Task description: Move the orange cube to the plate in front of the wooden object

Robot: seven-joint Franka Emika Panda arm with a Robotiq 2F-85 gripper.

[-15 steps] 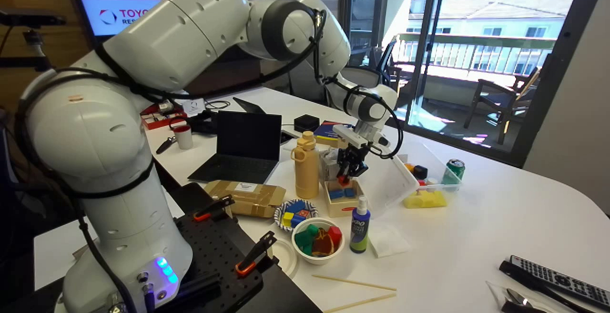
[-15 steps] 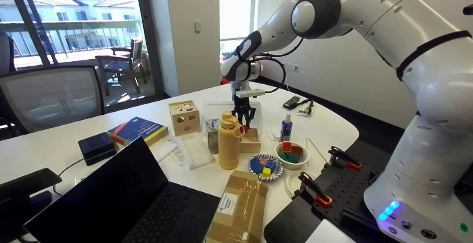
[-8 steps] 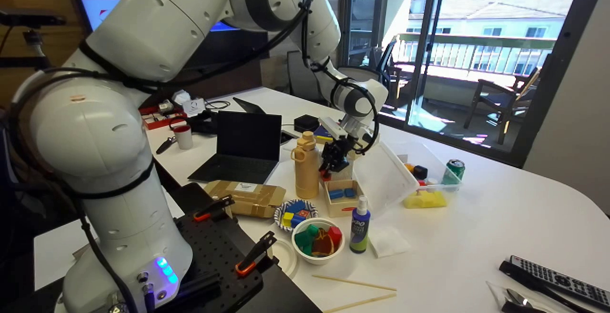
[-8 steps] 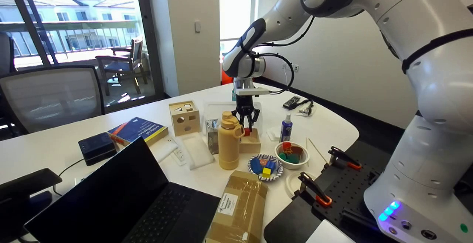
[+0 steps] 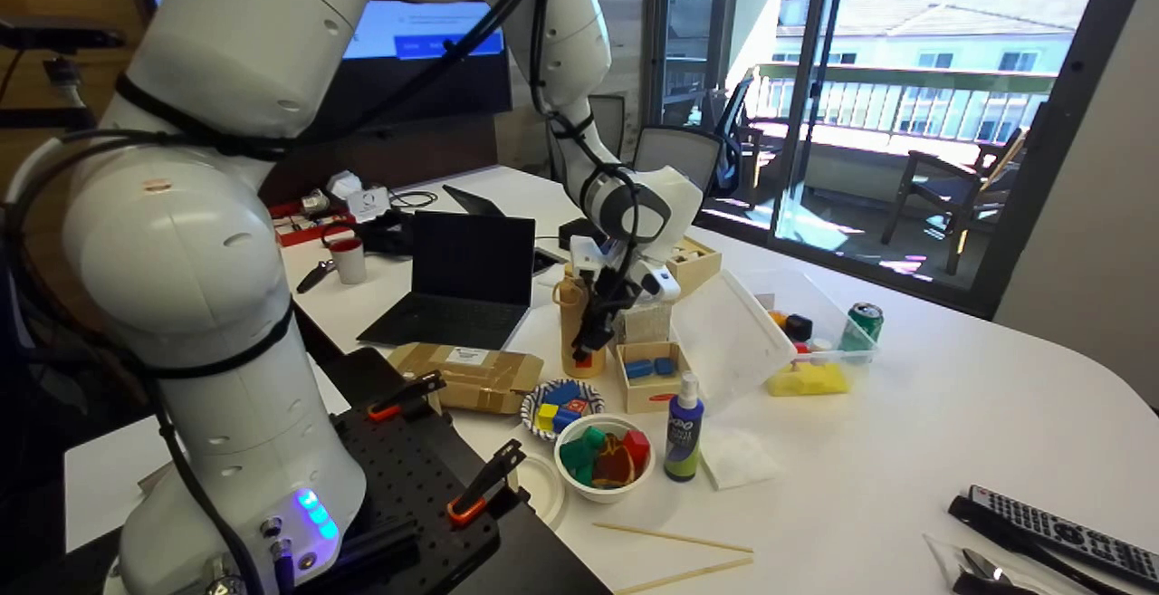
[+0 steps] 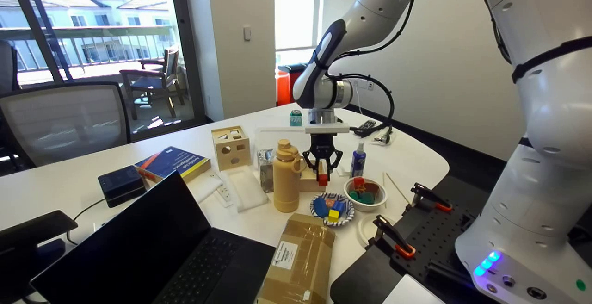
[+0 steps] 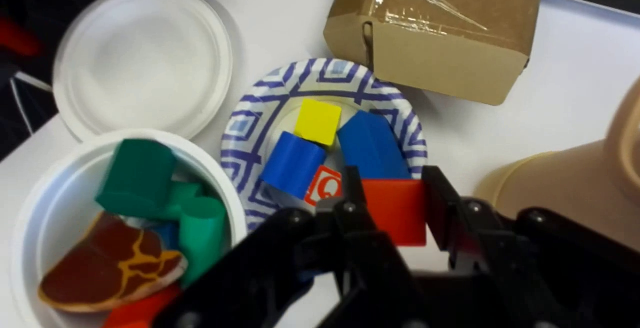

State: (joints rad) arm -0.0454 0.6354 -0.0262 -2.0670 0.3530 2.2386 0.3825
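Bright daylight through glass door, window glaring white, tape glinting, claw blurred in wrist view

White tabletop in an exterior view, bearing the tan bottle, your landmark. To the bottle's right you find the patterned bowl, white bowl and spray bottle; nearer the camera than it, the taped cardboard box and the open laptop. To its left — well apart — lie the book and black box; behind it on that side, the wooden box with cutouts.
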